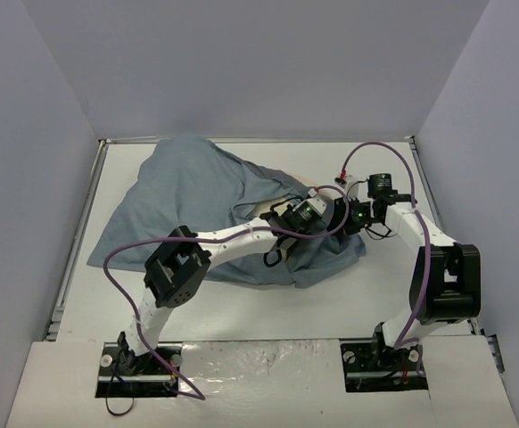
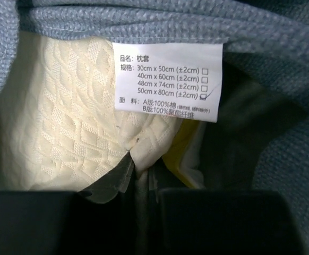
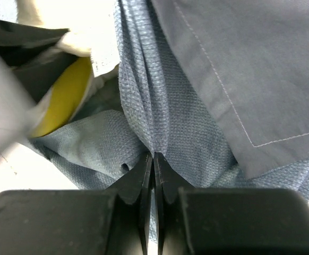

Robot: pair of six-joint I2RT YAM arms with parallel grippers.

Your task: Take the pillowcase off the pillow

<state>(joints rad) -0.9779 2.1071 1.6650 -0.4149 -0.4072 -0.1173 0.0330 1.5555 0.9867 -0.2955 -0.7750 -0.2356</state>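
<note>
The blue-grey pillowcase (image 1: 193, 192) lies rumpled across the table, with only a sliver of the cream pillow (image 1: 277, 201) showing at its open end. In the left wrist view my left gripper (image 2: 140, 166) is shut on a corner of the textured cream pillow (image 2: 64, 122), beside its yellow edge seam (image 2: 178, 156). The pillowcase (image 2: 274, 64) mouth surrounds it, and a white care label (image 2: 168, 79) hangs from the hem. My right gripper (image 3: 154, 157) is shut on a bunched fold of the pillowcase (image 3: 170, 106). Both grippers meet at the case's right end, left gripper (image 1: 320, 205), right gripper (image 1: 349, 217).
Grey walls enclose the white table (image 1: 349, 294) on three sides, with a raised rail along the left edge (image 1: 79, 232). Purple cables loop off both arms. The left arm's links (image 1: 175, 272) cross over the near edge of the cloth.
</note>
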